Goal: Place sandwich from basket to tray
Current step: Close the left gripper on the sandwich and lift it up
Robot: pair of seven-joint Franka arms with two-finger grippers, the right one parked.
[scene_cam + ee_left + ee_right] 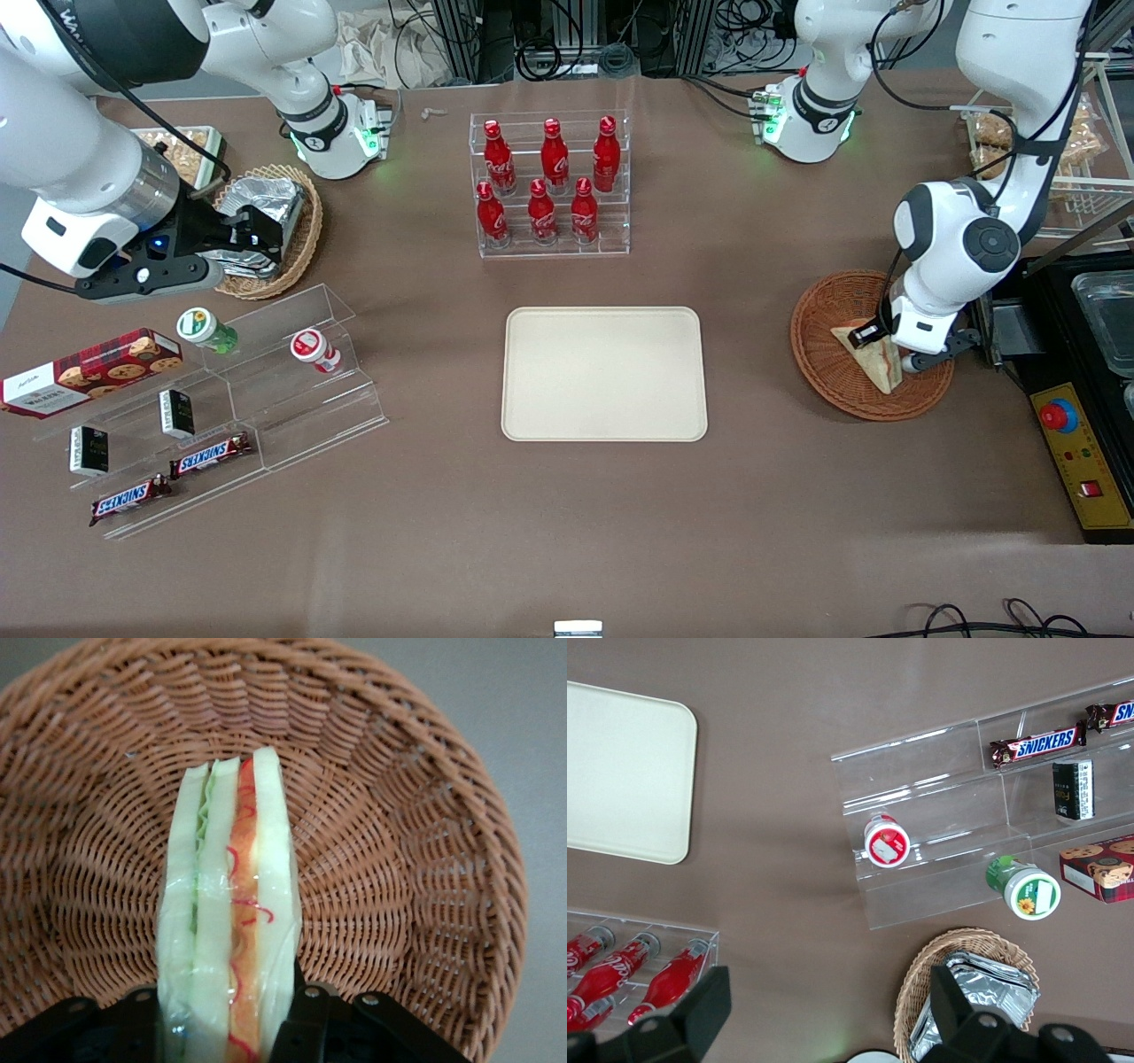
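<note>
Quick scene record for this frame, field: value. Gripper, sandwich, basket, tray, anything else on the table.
gripper: left arm's gripper is down in the basket, fingers closed on either side of the sandwich
sandwich: wedge standing on edge in the basket, clear wrap, red and green filling showing between pale bread
basket: reddish-brown wicker, toward the working arm's end of the table
tray: cream tray mid-table, nothing on it
progress: sandwich gripped, not yet out of the basket
other: red bottles in a clear rack, farther from the front camera than the tray
</note>
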